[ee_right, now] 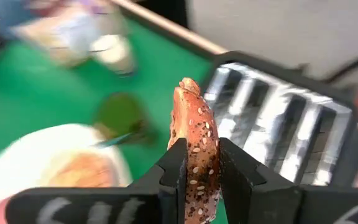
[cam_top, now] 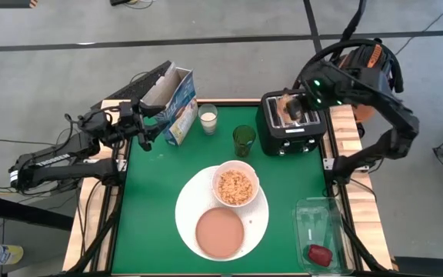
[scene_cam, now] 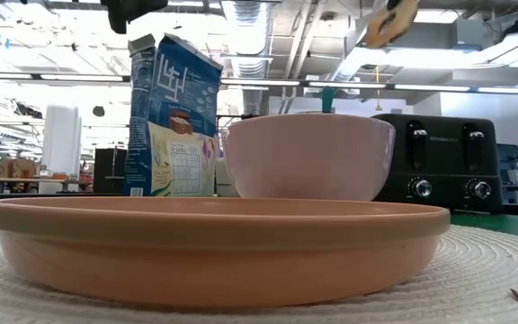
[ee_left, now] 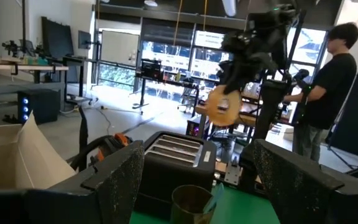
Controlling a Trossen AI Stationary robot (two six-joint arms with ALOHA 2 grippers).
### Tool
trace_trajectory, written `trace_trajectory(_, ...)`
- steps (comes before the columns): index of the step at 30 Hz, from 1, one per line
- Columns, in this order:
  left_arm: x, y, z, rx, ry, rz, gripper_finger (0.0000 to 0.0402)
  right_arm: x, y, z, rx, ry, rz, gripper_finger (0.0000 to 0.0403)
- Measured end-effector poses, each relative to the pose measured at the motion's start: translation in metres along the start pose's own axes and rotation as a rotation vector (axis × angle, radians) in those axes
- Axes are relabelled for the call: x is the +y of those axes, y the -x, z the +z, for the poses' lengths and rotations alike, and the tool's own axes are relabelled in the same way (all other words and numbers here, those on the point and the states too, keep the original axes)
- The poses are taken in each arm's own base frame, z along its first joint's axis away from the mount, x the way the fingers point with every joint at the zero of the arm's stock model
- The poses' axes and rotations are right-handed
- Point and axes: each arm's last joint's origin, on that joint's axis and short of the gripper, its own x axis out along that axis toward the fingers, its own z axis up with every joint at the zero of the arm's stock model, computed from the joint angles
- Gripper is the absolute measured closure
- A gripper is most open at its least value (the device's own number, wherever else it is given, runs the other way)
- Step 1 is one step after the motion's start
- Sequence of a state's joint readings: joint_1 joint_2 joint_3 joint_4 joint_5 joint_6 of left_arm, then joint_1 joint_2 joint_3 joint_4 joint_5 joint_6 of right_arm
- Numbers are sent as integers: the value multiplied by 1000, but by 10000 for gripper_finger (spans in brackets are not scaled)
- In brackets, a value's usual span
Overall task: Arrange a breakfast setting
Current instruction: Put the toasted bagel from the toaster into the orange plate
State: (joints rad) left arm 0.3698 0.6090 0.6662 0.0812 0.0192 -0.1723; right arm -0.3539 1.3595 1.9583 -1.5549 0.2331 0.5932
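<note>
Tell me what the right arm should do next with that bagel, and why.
Probably carry the bagel away from the toaster toward the pink plate. The right gripper holds it edge-up above the slots, and that plate looks bare while the bowl holds cereal.

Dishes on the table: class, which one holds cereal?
The smaller pale pink bowl, resting on the far edge of the large white placemat; the salmon-pink plate beside it holds nothing.
</note>
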Motion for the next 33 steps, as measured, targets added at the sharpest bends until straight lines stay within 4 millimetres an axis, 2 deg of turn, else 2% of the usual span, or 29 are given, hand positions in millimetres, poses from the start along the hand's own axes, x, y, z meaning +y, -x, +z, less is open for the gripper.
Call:
trace_trajectory(7, 0, 0, 0, 5, -25, -3, 113, 25, 29, -33, -43, -2, 119, 316)
trace_trajectory(14, 0, 0, 0, 4, -37, -3, 113, 63, 38, -65, -37, -25, 184, 315)
trace_trajectory(19, 0, 0, 0, 2, -42, -4, 113, 102, 31, -92, -8, -45, 195, 315)
trace_trajectory(24, 0, 0, 0, 0, -94, -3, 113, 146, 14, -123, 41, -53, 179, 315)
trace_trajectory(28, 0, 0, 2, -20, -123, 4, 113, 172, 0, -146, 101, -97, 157, 315)
trace_trajectory(33, -1, 0, 8, -80, -129, -4, 113, 194, -7, -161, 117, -142, 212, 315)
